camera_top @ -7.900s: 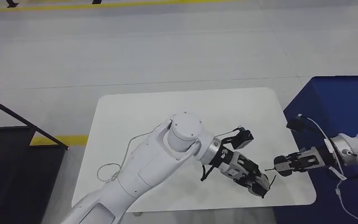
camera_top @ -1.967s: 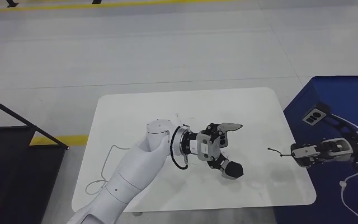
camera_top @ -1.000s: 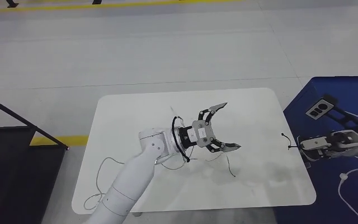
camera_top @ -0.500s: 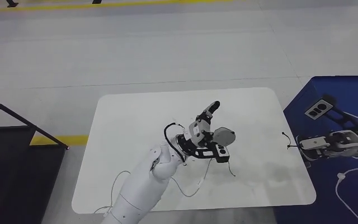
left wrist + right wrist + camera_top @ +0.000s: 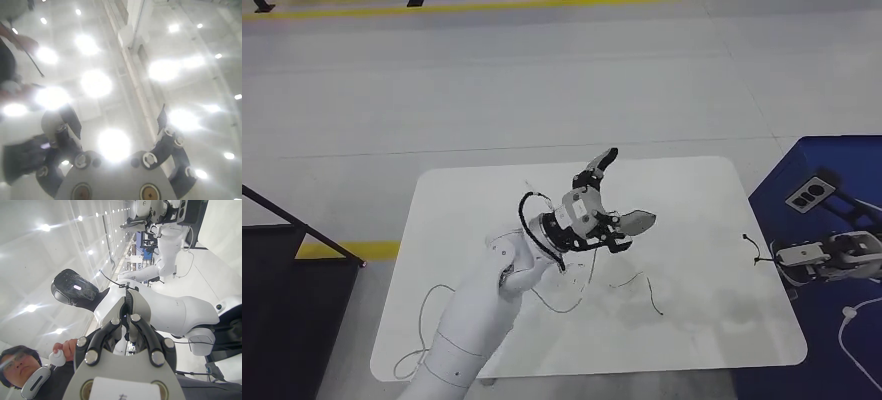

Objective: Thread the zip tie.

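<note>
My right gripper (image 5: 775,260) hovers at the table's right edge, shut on a thin black zip tie (image 5: 750,247) whose free end curls toward the table's middle. In the right wrist view the tie (image 5: 111,280) sticks out past the closed gripper (image 5: 128,291) and curves away. My left gripper (image 5: 630,187) is over the middle of the white table (image 5: 472,220), open and empty, with its jaws spread wide. It is tipped upward, so in the left wrist view the gripper (image 5: 117,117) faces ceiling lights. A thin dark strand (image 5: 647,295) lies on the table in front of the left gripper.
A blue box (image 5: 832,190) stands just past the table's right edge, behind my right arm. A dark frame (image 5: 282,300) sits off the left side. The left arm's loose cable (image 5: 562,300) trails over the table's middle.
My left arm has moved out from the near right to the table's middle, with the wrist rolling and the open gripper tipping upward. My right gripper rose at the right edge with the tie.
</note>
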Robot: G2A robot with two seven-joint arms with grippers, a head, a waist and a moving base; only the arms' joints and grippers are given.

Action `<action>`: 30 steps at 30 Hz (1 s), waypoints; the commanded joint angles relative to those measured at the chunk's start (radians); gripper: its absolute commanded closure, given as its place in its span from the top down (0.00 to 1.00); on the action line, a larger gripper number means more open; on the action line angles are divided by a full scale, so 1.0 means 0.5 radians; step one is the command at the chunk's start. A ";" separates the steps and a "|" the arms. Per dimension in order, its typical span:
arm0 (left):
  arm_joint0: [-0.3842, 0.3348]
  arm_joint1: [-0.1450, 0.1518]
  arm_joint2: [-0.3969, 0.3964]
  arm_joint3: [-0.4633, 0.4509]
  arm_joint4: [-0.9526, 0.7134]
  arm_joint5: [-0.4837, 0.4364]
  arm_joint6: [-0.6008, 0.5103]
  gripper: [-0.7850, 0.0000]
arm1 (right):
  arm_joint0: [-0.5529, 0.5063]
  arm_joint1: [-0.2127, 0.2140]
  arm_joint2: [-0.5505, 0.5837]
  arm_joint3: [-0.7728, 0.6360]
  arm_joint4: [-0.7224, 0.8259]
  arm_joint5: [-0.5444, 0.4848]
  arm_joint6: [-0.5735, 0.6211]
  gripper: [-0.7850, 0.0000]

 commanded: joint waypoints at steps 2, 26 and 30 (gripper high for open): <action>-0.045 0.020 0.021 0.086 0.658 -0.084 -0.302 1.00 | 0.005 -0.007 0.013 -0.010 -0.014 0.028 0.000 0.00; 0.123 0.186 0.265 -0.470 4.089 -1.272 0.208 1.00 | 0.016 -0.076 0.045 0.011 0.093 0.155 0.000 0.00; 0.159 0.189 0.299 -0.499 4.322 -1.304 0.345 1.00 | 0.027 -0.085 0.049 0.031 0.071 0.180 -0.001 0.00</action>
